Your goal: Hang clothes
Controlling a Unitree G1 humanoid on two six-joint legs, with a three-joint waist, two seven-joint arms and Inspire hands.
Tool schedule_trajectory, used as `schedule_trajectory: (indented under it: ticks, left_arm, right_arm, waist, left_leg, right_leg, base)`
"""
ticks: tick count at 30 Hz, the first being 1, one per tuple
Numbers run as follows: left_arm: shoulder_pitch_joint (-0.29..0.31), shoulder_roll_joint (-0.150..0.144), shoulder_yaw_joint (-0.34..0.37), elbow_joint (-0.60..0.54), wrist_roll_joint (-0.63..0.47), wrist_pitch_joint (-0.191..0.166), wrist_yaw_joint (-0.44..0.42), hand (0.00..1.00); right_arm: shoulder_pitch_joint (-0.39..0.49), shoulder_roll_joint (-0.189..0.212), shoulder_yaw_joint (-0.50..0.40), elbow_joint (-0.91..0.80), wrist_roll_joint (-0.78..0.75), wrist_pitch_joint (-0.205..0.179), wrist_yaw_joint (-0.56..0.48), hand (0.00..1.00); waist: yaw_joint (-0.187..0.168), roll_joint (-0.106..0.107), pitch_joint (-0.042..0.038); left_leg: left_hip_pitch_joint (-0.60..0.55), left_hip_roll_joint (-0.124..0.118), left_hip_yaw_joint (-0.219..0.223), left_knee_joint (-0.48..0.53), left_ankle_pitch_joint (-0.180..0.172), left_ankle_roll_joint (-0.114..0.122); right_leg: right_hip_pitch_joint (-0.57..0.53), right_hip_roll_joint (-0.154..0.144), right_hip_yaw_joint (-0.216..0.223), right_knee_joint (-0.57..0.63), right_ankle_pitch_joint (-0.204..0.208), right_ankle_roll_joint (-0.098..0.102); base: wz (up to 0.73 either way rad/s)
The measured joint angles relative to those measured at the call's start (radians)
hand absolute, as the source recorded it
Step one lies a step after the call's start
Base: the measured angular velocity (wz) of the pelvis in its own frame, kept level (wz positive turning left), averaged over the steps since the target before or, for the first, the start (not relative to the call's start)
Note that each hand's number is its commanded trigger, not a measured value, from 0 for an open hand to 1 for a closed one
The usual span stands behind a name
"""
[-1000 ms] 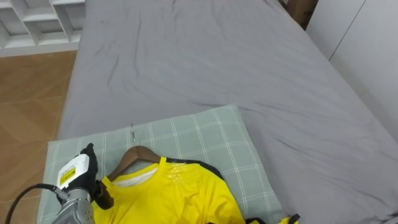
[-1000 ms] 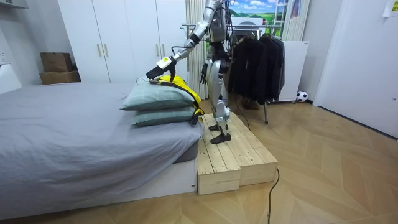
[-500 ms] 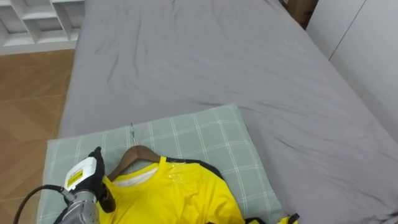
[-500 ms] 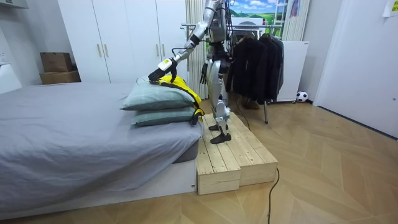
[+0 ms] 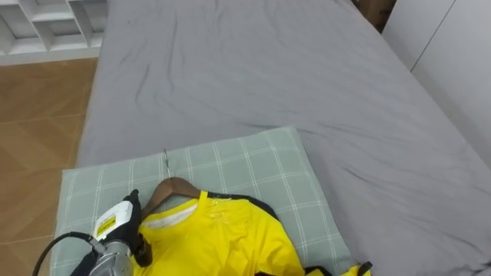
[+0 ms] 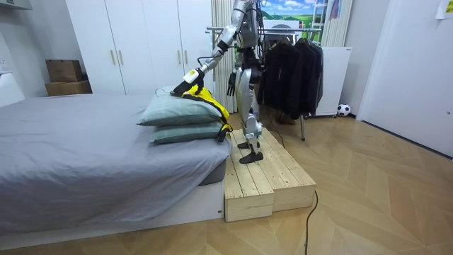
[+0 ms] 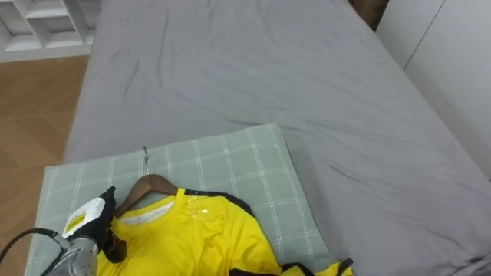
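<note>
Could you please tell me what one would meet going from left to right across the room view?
cardboard boxes → stacked pillows → rack of dark clothes → football

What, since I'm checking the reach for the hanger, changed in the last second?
The left hand slid right across the pillow toward the wooden hanger in the yellow shirt; a grip isn't visible. Shirt, hanger, pillow and right hand stayed put.
</note>
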Motion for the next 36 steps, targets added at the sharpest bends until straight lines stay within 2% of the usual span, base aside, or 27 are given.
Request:
schedule_trajectory:
  ticks: [6,7,9,15,16,17,18,25,36]
  left_arm:
    - [0.0,-0.004,0.0,0.01,0.001,0.003,0.0,0.0]
    - [0.0,-0.004,0.0,0.012,0.001,0.007,0.0,0.0]
    - [-0.001,-0.002,0.0,0.016,0.0,0.011,-0.002,0.0]
    - [-0.013,-0.002,0.001,0.051,-0.004,0.011,-0.001,0.0]
    - [-0.016,-0.002,0.0,0.054,-0.01,0.011,-0.001,0.31]
    - [-0.019,-0.002,0.0,0.055,-0.021,0.012,-0.002,0.71]
    - [-0.02,-0.002,0.0,0.056,-0.021,0.012,-0.002,1.0]
    - [-0.04,0.004,-0.021,0.092,-0.022,0.021,0.035,1.0]
    - [-0.056,0.013,-0.024,0.096,-0.058,0.028,0.055,1.0]
  right_arm:
    - [-0.003,0.0,0.0,0.0,-0.002,0.0,0.0,0.0]
    - [-0.004,0.003,0.0,-0.002,-0.002,0.0,0.0,0.0]
    - [-0.008,0.004,0.002,-0.002,-0.003,0.0,-0.001,0.0]
    - [-0.016,0.008,-0.001,-0.001,-0.003,0.002,-0.001,0.0]
    - [-0.018,0.008,-0.001,0.0,-0.003,0.003,-0.001,0.0]
    - [-0.019,0.008,0.0,-0.001,-0.003,0.003,-0.001,0.0]
    - [-0.02,0.008,0.0,-0.001,-0.003,0.003,-0.001,0.0]
    - [-0.045,0.008,0.008,-0.001,-0.003,0.024,-0.006,0.0]
    - [-0.052,0.012,0.008,0.0,-0.002,0.025,-0.011,0.0]
  waist:
    - [-0.006,-0.005,0.0005]
    - [-0.012,-0.012,0.004]
    - [-0.027,-0.019,0.0024]
    - [-0.037,-0.024,0.003]
    - [-0.037,-0.025,0.003]
    - [-0.037,-0.024,0.003]
    - [-0.038,-0.024,0.003]
    - [-0.04,-0.023,0.0033]
    - [-0.04,-0.021,0.005]
  left_leg:
    - [-0.006,0.0,0.001,-0.003,0.003,0.001]
    - [-0.009,0.0,0.002,-0.004,0.012,0.003]
    - [-0.029,0.0,0.003,-0.004,0.016,0.004]
    - [-0.037,0.002,0.004,-0.001,0.017,0.006]
    - [-0.038,0.002,0.005,-0.001,0.017,0.007]
    - [-0.039,0.002,0.005,-0.001,0.017,0.007]
    - [-0.039,0.002,0.005,-0.001,0.017,0.007]
    - [-0.04,0.001,0.012,0.0,0.018,0.008]
    - [-0.04,0.003,0.012,-0.001,0.019,0.008]
  right_leg:
    - [-0.014,0.0,0.001,0.012,0.0,0.0]
    - [-0.02,0.0,0.002,0.019,0.0,0.0]
    - [-0.043,-0.001,-0.001,0.025,0.0,0.0]
    - [-0.058,-0.001,0.003,0.042,0.0,0.0]
    - [-0.06,-0.001,0.004,0.043,0.0,0.0]
    - [-0.062,-0.001,0.005,0.044,0.0,0.0]
    - [-0.063,-0.001,0.006,0.046,0.0,0.0]
    - [-0.07,-0.001,0.014,0.054,0.0,0.0]
    - [-0.071,-0.002,0.01,0.054,0.0,0.0]
  base:
    - [0.0]
    - [0.0]
    - [0.02]
    - [-0.01]
    - [-0.04]
    - [0.0]
    - [0.0]
    - [-0.02]
    - [0.0]
